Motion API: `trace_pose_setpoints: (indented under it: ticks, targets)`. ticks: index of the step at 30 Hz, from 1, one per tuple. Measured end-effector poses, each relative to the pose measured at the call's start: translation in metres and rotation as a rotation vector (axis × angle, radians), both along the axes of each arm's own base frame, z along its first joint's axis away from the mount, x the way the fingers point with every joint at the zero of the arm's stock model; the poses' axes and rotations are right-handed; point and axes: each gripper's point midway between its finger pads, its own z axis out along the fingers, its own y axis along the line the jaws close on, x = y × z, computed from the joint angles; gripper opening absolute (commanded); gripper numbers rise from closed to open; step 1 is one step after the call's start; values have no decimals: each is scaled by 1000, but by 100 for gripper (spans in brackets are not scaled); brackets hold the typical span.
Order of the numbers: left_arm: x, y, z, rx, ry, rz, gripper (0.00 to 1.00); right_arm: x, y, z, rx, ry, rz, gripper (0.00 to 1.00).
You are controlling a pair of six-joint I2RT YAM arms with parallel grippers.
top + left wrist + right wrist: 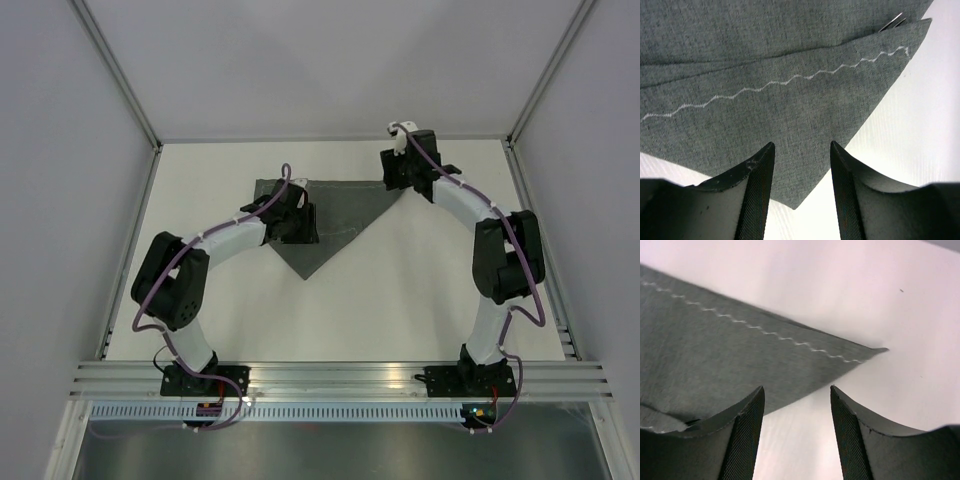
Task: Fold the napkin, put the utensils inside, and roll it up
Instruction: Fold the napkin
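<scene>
The dark grey napkin (pixel 340 215) lies folded into a triangle on the white table, long edge to the back and point toward me. My left gripper (pixel 300 232) hovers over its left part, open; in the left wrist view a cloth corner (pixel 795 200) lies between the spread fingers (pixel 801 145), which hold nothing. At the napkin's back right corner (pixel 875 350) my right gripper (pixel 398 180) is open and empty, its jaws apart (pixel 796 388) over the cloth edge and bare table. The utensils are hidden; a thin shiny tip (pixel 893 22) pokes from between cloth layers, and I cannot tell what it is.
White walls enclose the table on three sides, with metal rails (pixel 130 250) along the left and right edges. Both arm bases sit on the aluminium bar (pixel 340 378) at the near edge. Bare white tabletop (pixel 400 290) lies in front of the napkin.
</scene>
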Motion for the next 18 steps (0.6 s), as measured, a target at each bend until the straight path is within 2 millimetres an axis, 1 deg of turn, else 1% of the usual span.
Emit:
trace_pose_setpoints:
  ticks: [2, 4, 5, 8, 10, 13, 14, 16, 18]
  targets:
    - [4, -4, 1, -10, -4, -4, 53, 16, -26, 0, 60, 29, -60, 62]
    - [6, -8, 1, -23, -6, -11, 53, 26, -51, -9, 112, 76, -114, 63]
    - [7, -9, 2, -26, -7, -13, 52, 30, -62, -15, 143, 103, -137, 63]
    - [6, -11, 2, -31, -5, -19, 53, 38, -86, -42, 231, 196, -191, 65]
    - [6, -11, 2, -32, -5, -19, 53, 38, -93, -61, 281, 256, -206, 66]
    - [6, -11, 2, -32, -4, -20, 53, 33, -95, -92, 360, 356, -214, 66]
    - [6, -11, 2, -33, -5, -20, 53, 35, -92, -93, 394, 364, -204, 66]
    - [6, -11, 2, -33, -4, -20, 53, 42, -94, -88, 439, 356, -205, 66]
    - [6, -11, 2, -32, -4, -20, 53, 44, -94, -93, 477, 368, -209, 66]
